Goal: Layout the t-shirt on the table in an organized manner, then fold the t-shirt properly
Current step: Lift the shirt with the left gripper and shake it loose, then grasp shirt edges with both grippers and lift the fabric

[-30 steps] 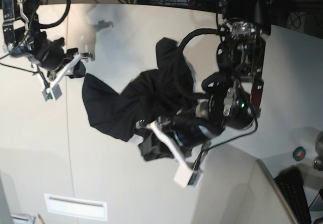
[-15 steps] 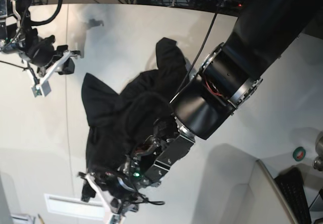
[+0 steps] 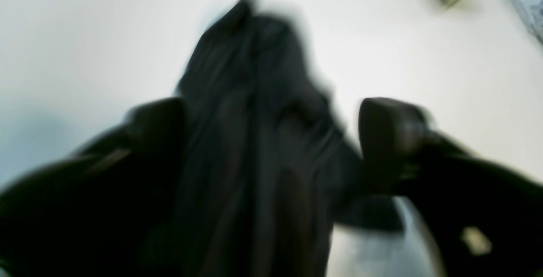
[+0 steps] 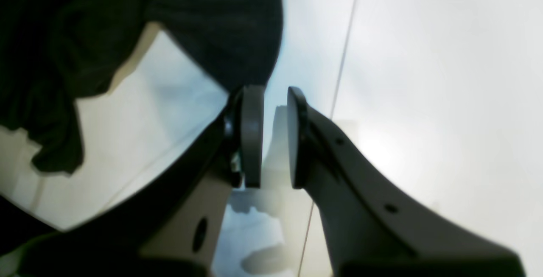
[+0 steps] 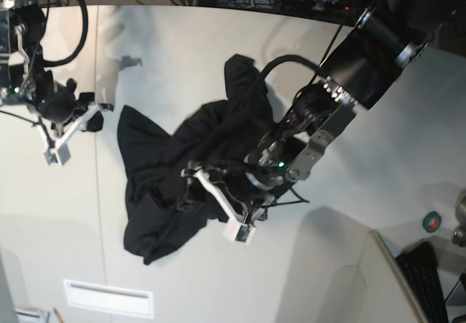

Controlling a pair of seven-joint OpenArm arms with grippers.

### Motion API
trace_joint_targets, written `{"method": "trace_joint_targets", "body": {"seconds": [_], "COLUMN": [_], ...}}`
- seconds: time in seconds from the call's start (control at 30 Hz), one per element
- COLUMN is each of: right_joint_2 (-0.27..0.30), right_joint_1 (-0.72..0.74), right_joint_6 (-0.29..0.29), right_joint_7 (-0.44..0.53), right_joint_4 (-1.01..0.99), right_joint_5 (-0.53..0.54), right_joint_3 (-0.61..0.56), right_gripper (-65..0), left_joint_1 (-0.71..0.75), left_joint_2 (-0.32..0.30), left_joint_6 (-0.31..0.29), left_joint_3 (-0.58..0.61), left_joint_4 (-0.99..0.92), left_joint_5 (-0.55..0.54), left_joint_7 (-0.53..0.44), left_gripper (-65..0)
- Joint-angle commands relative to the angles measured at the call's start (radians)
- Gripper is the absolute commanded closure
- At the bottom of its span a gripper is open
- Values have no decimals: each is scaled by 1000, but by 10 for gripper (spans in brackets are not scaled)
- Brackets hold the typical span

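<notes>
You have a large plain black short-sleeved fabric t-shirt (image 5: 193,170) lying crumpled in a heap near the middle of the very large off-white smooth table (image 5: 378,134), one lobe poking toward the far edge and a broad flap spread toward the near side.

Your left gripper (image 5: 218,196) sits over the near part of the heap. In its blurred wrist view the fingers (image 3: 390,137) stand wide apart with dark cloth (image 3: 254,141) lying on the table below, seen between them, and you cannot tell whether any of it is pinched; treat it as released.

Your right gripper (image 4: 269,137) hovers beside the shirt's edge over bare tabletop, its pads close together with a narrow gap and nothing between them.

Expect this fabric to be light, limp and clingy: it likely sags, bunches and drags whole folds along when you lift one spot. It will not break, but a shallow pinch may slip.

Judge your grasp points as single-layer edges, ideally a hem corner or shoulder seam, one per hand, well apart, so you can stretch it flat. Which bump is a sleeve cannot be told from here.
</notes>
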Motion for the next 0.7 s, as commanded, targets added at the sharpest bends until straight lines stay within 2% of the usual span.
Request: {"method": "trace_joint_targets", "body": {"seconds": [0.0, 0.1, 0.23, 0.33, 0.4, 0.53, 0.63, 0.67], "right_joint_2": [15, 15, 15, 15, 15, 5, -24, -28], "right_joint_1": [41, 134, 224, 264, 284, 338, 359, 359], "right_joint_6": [3, 0, 0, 0, 0, 0, -2, -2], "right_joint_7": [18, 18, 20, 61, 121, 189, 227, 239], "right_joint_4": [-10, -102, -221, -271, -314, -440, -526, -544], "right_joint_5": [11, 11, 11, 11, 11, 11, 11, 11], "right_joint_3": [2, -42, -85, -144, -200, -312, -337, -342], "right_gripper": [-111, -200, -342, -348, -348, -348, -348, -348], "left_joint_1": [18, 191, 440, 573, 629, 681, 685, 685], "left_joint_2": [-3, -92, -159, -179, -181, -162, -109, -95], "left_joint_6": [-22, -22, -22, -22, -24, -25, -25, -25], "left_joint_3": [-30, -168, -390, -493, -509, -478, -469, -469], "left_joint_4": [77, 218, 327, 342, 336, 344, 338, 338], "left_joint_5": [-8, -8, -8, -6, 0, 127, 150, 152], "left_joint_7": [2, 61, 68, 68, 68, 68, 68, 68], "left_gripper": [-398, 0, 0, 0, 0, 0, 0, -61]}}
